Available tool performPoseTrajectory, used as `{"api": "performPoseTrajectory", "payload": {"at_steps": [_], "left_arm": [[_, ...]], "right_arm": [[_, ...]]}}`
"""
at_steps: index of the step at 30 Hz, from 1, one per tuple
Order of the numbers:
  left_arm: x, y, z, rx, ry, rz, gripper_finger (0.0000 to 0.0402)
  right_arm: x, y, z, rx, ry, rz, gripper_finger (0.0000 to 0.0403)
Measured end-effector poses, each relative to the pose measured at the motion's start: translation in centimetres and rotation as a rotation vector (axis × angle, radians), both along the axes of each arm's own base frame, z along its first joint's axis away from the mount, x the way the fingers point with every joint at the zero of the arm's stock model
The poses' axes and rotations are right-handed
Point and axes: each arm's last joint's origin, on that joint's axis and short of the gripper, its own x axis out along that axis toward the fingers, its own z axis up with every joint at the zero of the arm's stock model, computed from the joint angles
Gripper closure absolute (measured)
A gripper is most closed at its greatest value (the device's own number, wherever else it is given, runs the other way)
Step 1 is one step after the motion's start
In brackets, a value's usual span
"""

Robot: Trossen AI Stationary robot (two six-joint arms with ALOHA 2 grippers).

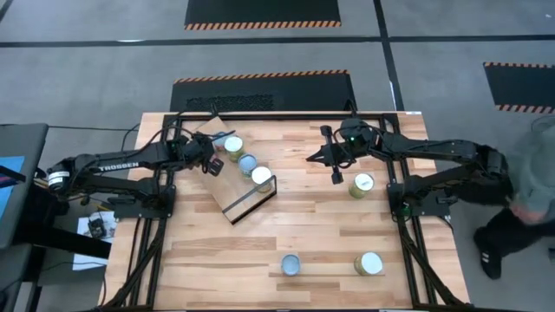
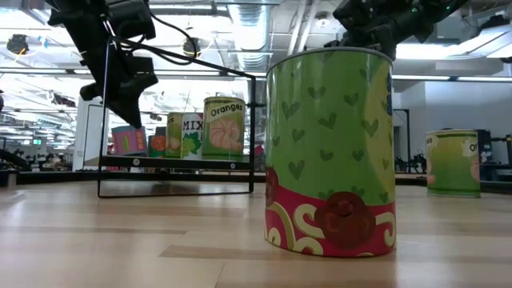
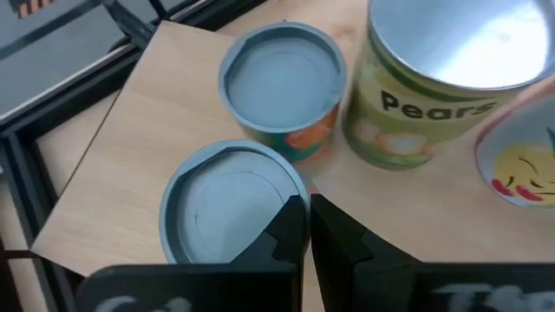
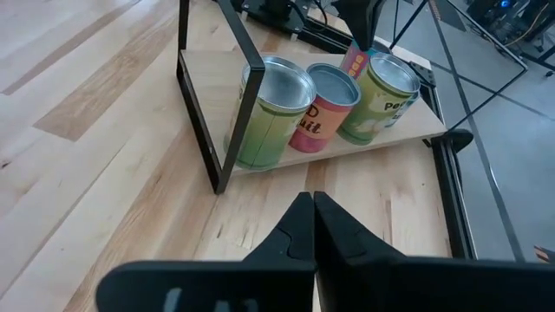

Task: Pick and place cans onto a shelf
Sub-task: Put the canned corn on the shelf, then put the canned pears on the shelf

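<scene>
The shelf [image 1: 227,192], a pale plywood panel with a black open frame [image 1: 253,201] at its near end, lies slantwise at the table's far left. Four cans [image 1: 232,143] [image 1: 247,163] [image 1: 261,176] stand upright on it in a row. A fifth can with a grey top [image 3: 227,206] stands beside them, under my left gripper [image 3: 308,227], which is shut and points steeply down. My right gripper [image 4: 310,210] is shut and hangs over bare table right of the shelf. Loose cans stand upright on the table [image 1: 362,184] [image 1: 290,265] [image 1: 368,263]. My left gripper's shut fingertips [image 3: 295,217] stand at the grey-topped can's rim [image 3: 293,184], coming from above and slanting down. I cannot tell whether they touch the rim. The can stands upright on the shelf panel.
The black table frame [image 1: 160,208] runs along the left and right sides. A person [image 1: 533,191] stands beyond the table's right edge. Bare tabletop [image 1: 217,260] lies open at the near left and in the middle.
</scene>
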Motion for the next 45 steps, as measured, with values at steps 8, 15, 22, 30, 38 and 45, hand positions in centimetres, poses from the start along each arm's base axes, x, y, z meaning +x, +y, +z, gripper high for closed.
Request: {"api": "performPoseTrajectory", "payload": {"at_steps": [8, 15, 22, 30, 38, 45], "left_arm": [[0.0, 0.6, -0.2, -0.018, 0.013, -0.003, 0.0402], [0.5, 1.2, -0.5, -0.028, 0.01, -0.019, 0.0402], [0.6, 1.6, -0.4, -0.027, -0.011, -0.029, 0.0399], [0.7, 1.6, -0.4, -0.034, -0.025, -0.05, 0.0373], [0.6, 1.5, -0.3, -0.028, -0.021, -0.059, 0.0352], [-0.2, 1.2, 0.8, 0.02, -0.059, -0.08, 0.0339]], "right_arm": [[0.0, 0.0, 0.0, 0.0, 0.0, 0.0, 0.0393], [0.0, 0.0, 0.0, -0.004, 0.0, 0.002, 0.0393], [0.0, 0.0, 0.0, -0.005, 0.001, 0.003, 0.0393], [0.0, 0.0, 0.0, -0.006, -0.001, 0.003, 0.0392], [0.0, 0.0, 0.0, 0.001, 0.002, 0.0, 0.0392], [0.0, 0.0, 0.0, 0.002, 0.002, -0.001, 0.0392]]}}
